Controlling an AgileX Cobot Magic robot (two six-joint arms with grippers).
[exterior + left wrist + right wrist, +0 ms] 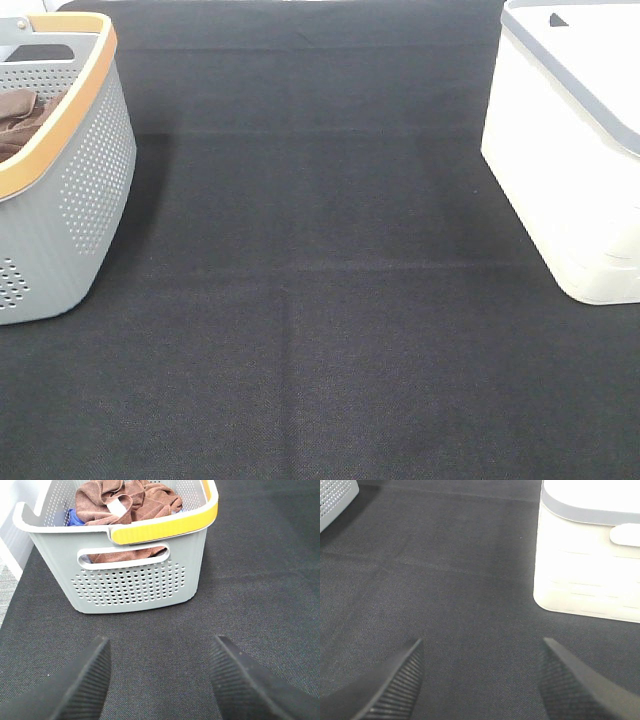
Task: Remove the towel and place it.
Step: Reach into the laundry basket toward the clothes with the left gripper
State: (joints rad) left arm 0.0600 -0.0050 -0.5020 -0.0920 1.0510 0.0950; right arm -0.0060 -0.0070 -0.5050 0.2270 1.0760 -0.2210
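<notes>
Left tool (160,645), spread and empty, faces the basket (130,582); right tool (480,645) likewise spread. Risk: the towel (125,502), bunched against a blue cloth (72,516), may drag it out

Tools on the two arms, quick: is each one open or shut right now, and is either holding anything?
Left tool: open, holding nothing.
Right tool: open, holding nothing.

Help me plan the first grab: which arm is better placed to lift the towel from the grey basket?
Left. The left hand, open, faces the grey basket, with the rust-brown towel heaped inside straight ahead. The right hand, also open, faces the white bin on the far side instead.
</notes>
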